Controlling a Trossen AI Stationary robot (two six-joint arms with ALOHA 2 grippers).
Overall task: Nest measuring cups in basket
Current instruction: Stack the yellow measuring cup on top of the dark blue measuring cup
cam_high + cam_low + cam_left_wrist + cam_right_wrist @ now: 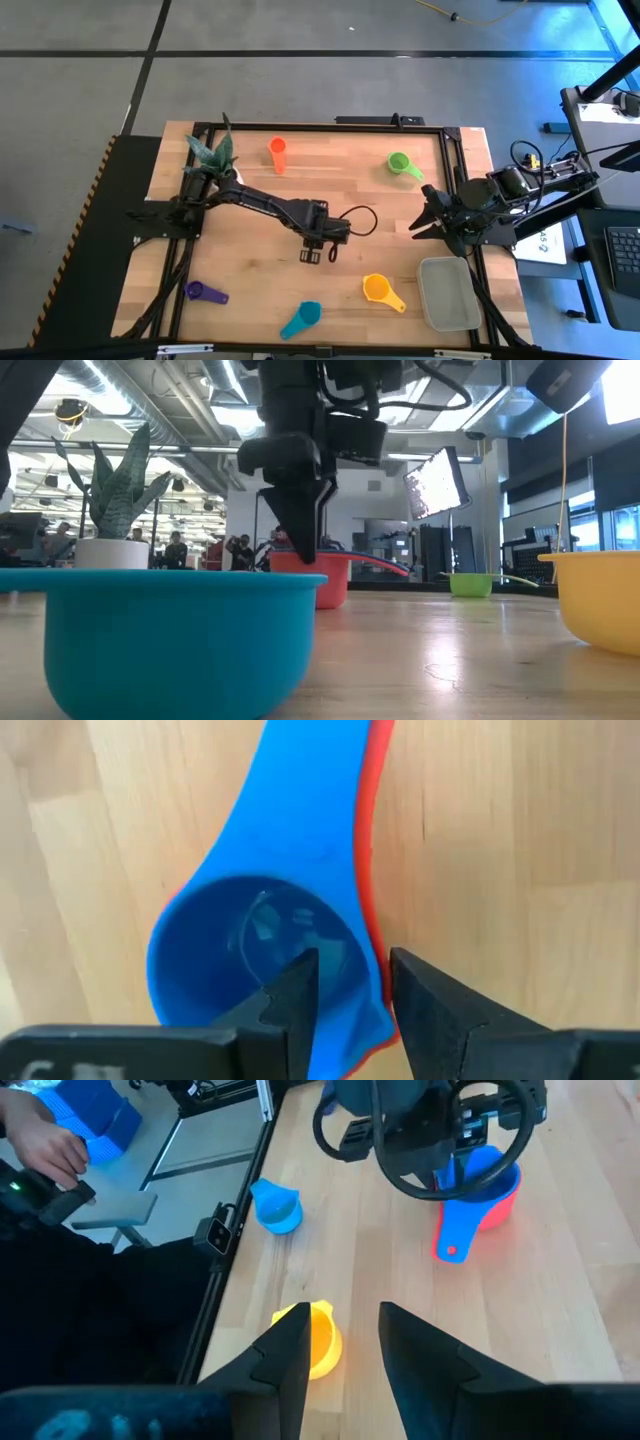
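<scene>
The blue cup (pixel 250 935) sits nested inside the red cup (pixel 325 582) near the table's middle, with their handles (pixel 310 790) stacked. My left gripper (pixel 353 995) stands over them (pixel 318 248), pointing down and part open at their rim. My right gripper (pixel 425 212) waits open at the table's right edge, touching nothing. The basket (pixel 450 293) lies at the near right corner. Orange (pixel 278 152) and green (pixel 403 164) cups rest on the far side. Purple (pixel 205 292), teal (pixel 302 320) and yellow (pixel 383 291) cups rest on the near side. My left gripper comes from above, pointing down, onto the nested cups' wall (pixel 368 970) by the spout. One finger (pixel 295 1005) is inside the blue cup and the other (pixel 430 1015) outside the red one. The red cup's base looks to be on the table (pixel 325 605).
A white plant pot (pixel 215 165) with a spiky plant stands at the far left. A black cable (pixel 360 215) loops beside the left gripper. Bare wood lies between the nested cups and the basket, apart from the yellow cup. A person's hand (pixel 45 1145) shows beyond the table's edge.
</scene>
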